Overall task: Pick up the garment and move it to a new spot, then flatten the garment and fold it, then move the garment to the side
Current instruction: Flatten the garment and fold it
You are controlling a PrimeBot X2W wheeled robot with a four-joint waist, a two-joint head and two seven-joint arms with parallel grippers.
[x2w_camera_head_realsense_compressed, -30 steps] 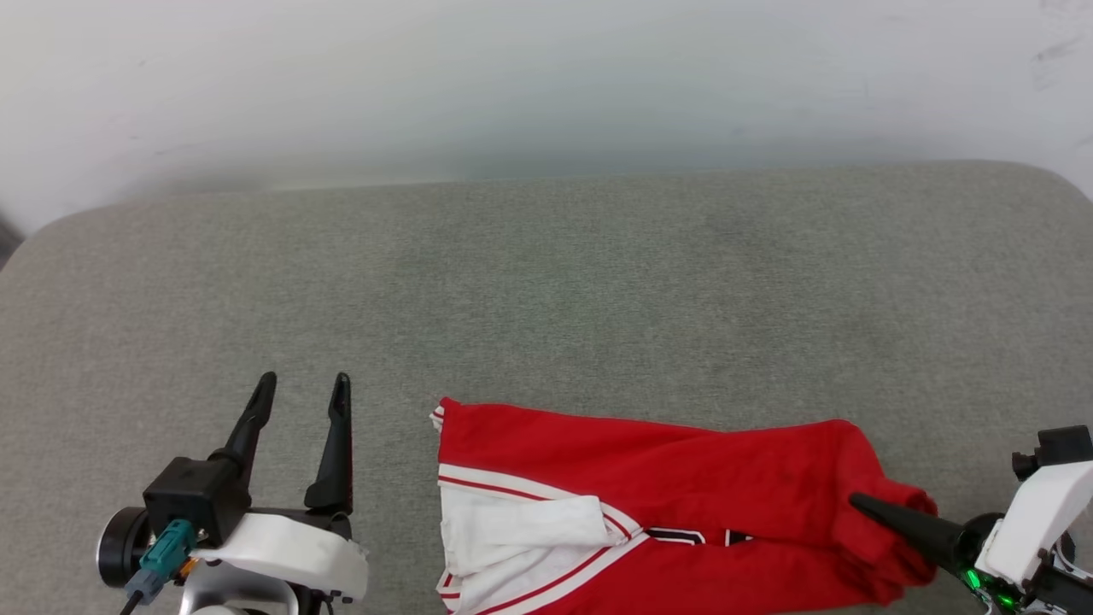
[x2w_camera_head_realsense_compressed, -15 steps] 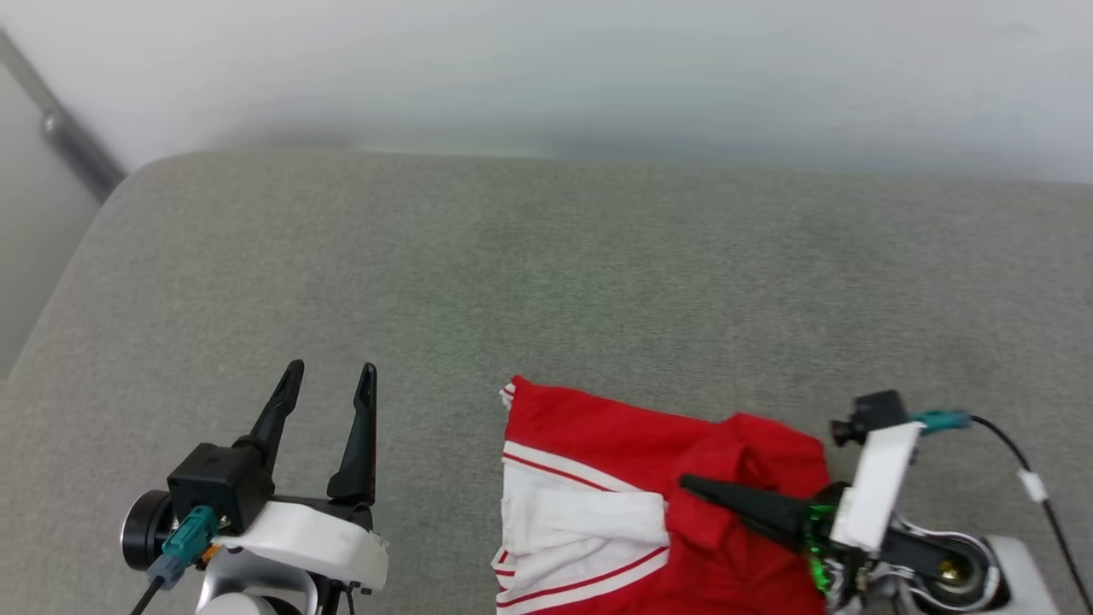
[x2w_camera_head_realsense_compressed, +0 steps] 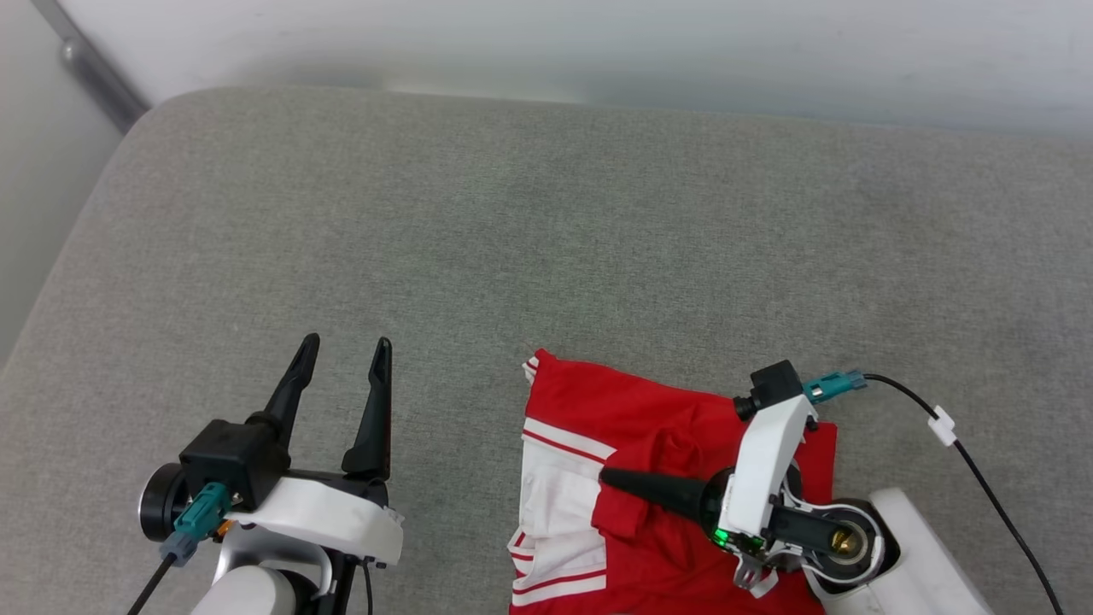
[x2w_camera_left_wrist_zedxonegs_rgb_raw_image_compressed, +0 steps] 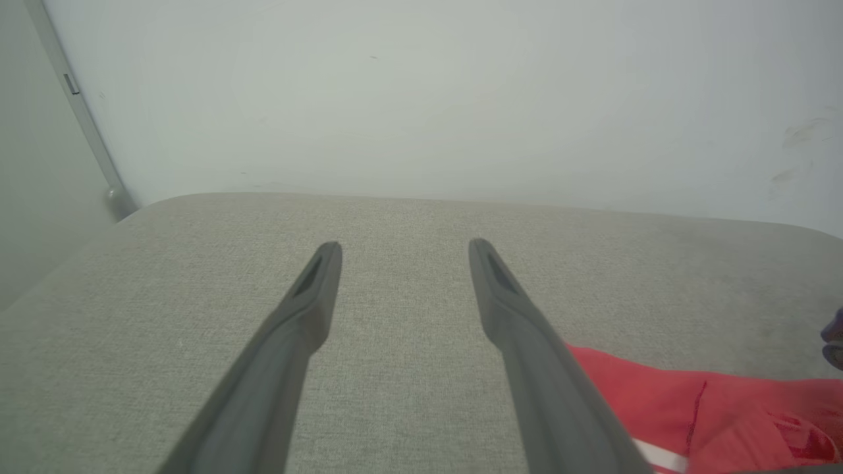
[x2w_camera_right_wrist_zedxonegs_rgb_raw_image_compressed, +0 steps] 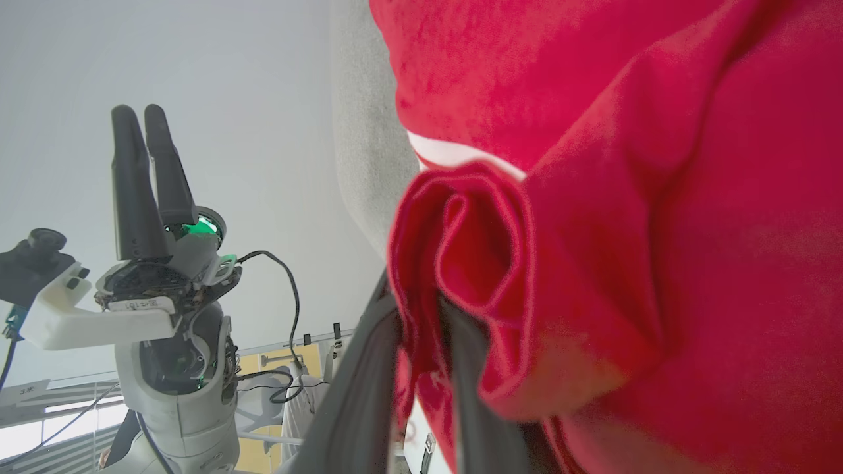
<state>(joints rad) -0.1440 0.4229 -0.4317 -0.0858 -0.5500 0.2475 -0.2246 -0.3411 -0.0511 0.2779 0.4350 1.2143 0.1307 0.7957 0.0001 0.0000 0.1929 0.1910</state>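
The garment (x2w_camera_head_realsense_compressed: 649, 427), a red shirt with white sleeves and red-striped trim, lies bunched on the grey cushion near its front edge. My right gripper (x2w_camera_head_realsense_compressed: 608, 478) is shut on a fold of its red cloth and holds that fold over the white sleeve; in the right wrist view the red cloth (x2w_camera_right_wrist_zedxonegs_rgb_raw_image_compressed: 593, 230) bulges up from between the two fingers. My left gripper (x2w_camera_head_realsense_compressed: 346, 348) stands open over bare cushion to the left of the garment, with nothing between its fingers (x2w_camera_left_wrist_zedxonegs_rgb_raw_image_compressed: 316, 289). A red edge of the garment (x2w_camera_left_wrist_zedxonegs_rgb_raw_image_compressed: 691, 408) lies to the right of those fingers.
The grey cushion (x2w_camera_head_realsense_compressed: 512, 222) stretches wide behind and to both sides of the garment. A pale wall (x2w_camera_head_realsense_compressed: 598, 43) runs along its far edge. A grey rail (x2w_camera_head_realsense_compressed: 90, 68) slants at the upper left corner. A black cable (x2w_camera_head_realsense_compressed: 982, 478) trails from my right wrist.
The camera has turned left and tilted. My right gripper has carried the red hem leftward over the garment, folding its right part onto the middle. The left gripper has stayed open in place.
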